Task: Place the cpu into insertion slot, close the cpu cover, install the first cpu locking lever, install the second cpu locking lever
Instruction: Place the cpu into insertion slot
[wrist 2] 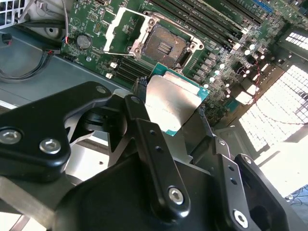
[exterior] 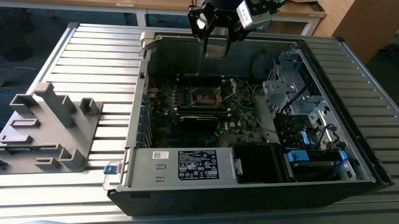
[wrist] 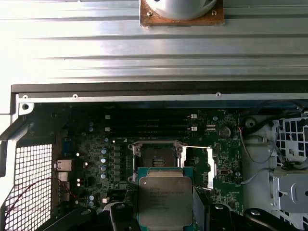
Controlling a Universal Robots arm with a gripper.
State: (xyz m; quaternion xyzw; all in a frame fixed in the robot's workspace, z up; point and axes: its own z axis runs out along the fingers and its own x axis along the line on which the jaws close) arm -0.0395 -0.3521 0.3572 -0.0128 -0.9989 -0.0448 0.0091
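My gripper (exterior: 216, 43) hangs over the motherboard in the open computer case, shut on the cpu (exterior: 216, 50), a flat square chip with a silvery top. In both wrist views the cpu (wrist 2: 173, 102) (wrist: 165, 199) sits between the black fingers (wrist 2: 142, 126), well above the board. The insertion slot (exterior: 204, 97) (wrist 2: 166, 46) (wrist: 157, 155) lies bare on the green motherboard, with a dark centre. The cpu cover (exterior: 228, 87) (wrist 2: 121, 30) (wrist: 198, 161) stands swung open beside the slot. I cannot make out the locking levers.
The case (exterior: 134, 135) lies on a slatted metal table. A grey fixture (exterior: 50, 126) stands at the exterior view's left. A power supply (exterior: 187, 165) fills the case's near end, drive cages (exterior: 293, 98) and cables the right side. Memory slots (wrist: 149, 125) run beside the socket.
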